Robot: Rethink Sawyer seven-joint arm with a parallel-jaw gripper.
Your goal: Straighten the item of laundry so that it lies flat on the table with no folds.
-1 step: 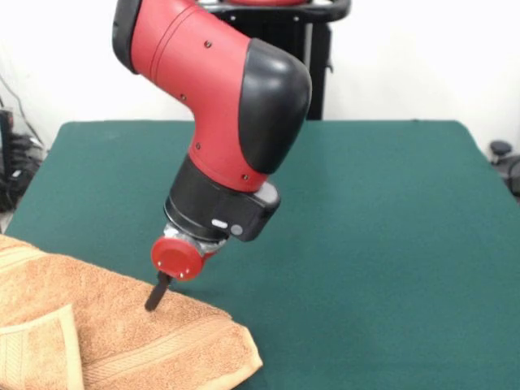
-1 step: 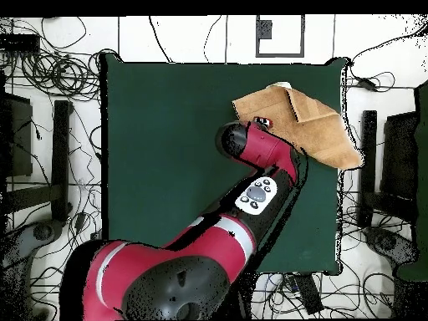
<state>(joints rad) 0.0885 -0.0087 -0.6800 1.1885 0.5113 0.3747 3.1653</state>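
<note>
The item of laundry (image 1: 130,333), an orange-tan towel, lies at the near left corner of the green table (image 1: 390,244), running out of the picture at the left and bottom. One corner flap (image 1: 41,353) is folded over onto it, showing its band stripes. My gripper (image 1: 154,299) points down at a slant, its dark tip above the towel near its far edge. In the overhead view the towel (image 2: 313,129) sits at the table's (image 2: 167,125) upper right with a diagonal fold, one corner past the table's right edge. The arm's wrist (image 2: 259,142) covers the towel's left edge.
The arm (image 2: 209,242) crosses the table diagonally from the bottom. Cables and black stands (image 2: 58,142) surround the table on the floor. Dark equipment (image 1: 505,162) sits beyond the far right corner in the front view.
</note>
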